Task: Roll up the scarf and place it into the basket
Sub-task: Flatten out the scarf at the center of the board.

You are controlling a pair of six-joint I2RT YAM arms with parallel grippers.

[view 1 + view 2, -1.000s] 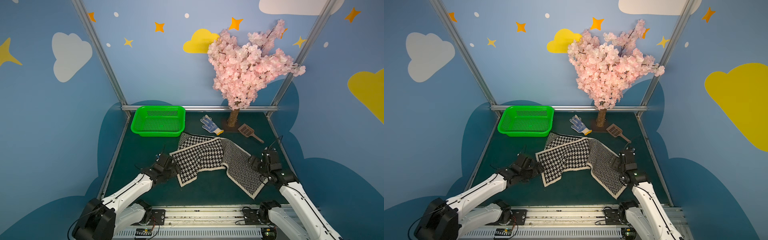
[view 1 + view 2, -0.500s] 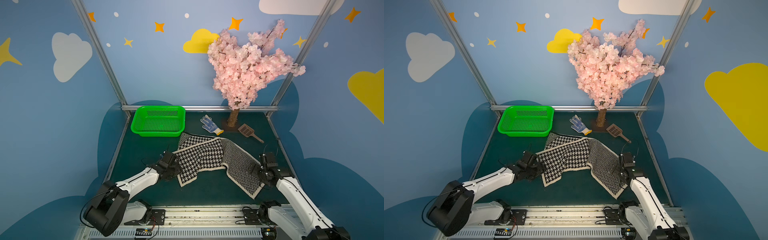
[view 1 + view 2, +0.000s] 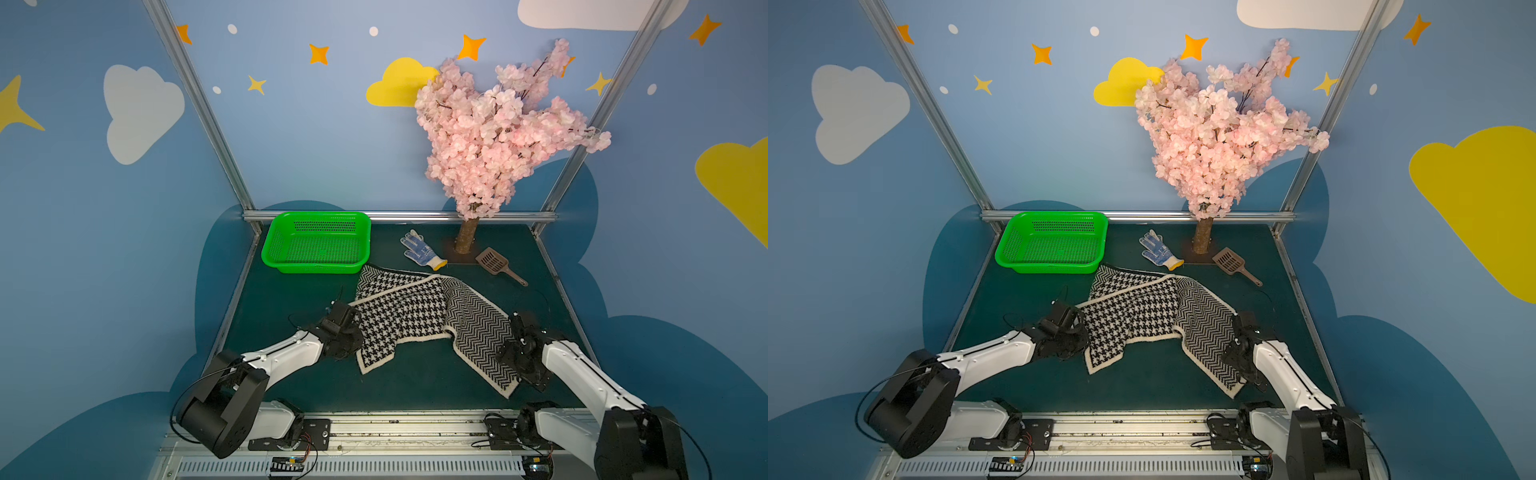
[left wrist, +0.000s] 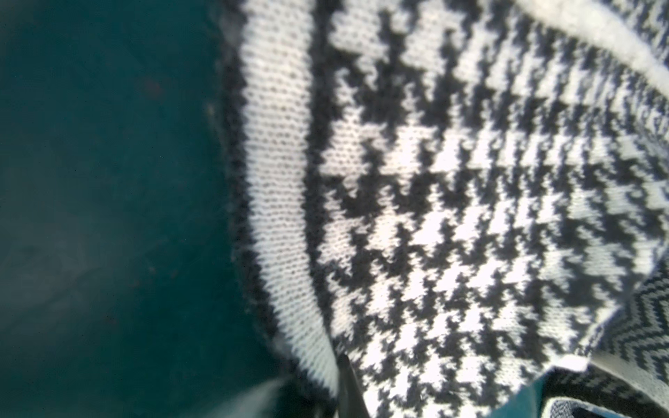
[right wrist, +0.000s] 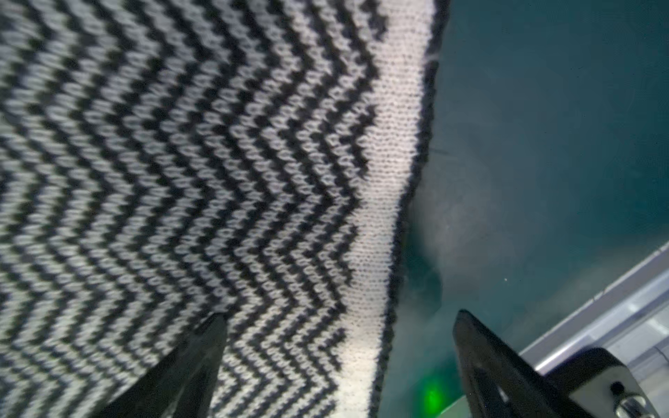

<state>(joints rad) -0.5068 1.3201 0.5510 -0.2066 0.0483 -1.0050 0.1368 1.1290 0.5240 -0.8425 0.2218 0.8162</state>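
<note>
Knitted black-and-white scarf [image 3: 415, 316] lies unrolled on the dark green table [image 3: 286, 291], just in front of the bright green mesh basket [image 3: 316, 268]. The left gripper [image 3: 356, 332] has just clamped its houndstooth edge. The right gripper [image 5: 338, 318] stays spread astride the herringbone edge, so rolling likely waits on it.

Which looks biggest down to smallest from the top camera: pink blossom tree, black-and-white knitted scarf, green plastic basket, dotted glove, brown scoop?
In a top view:
1. pink blossom tree
2. black-and-white knitted scarf
3. green plastic mesh basket
4. white-and-blue dotted glove and brown slotted plastic scoop: too alike to rank.
</note>
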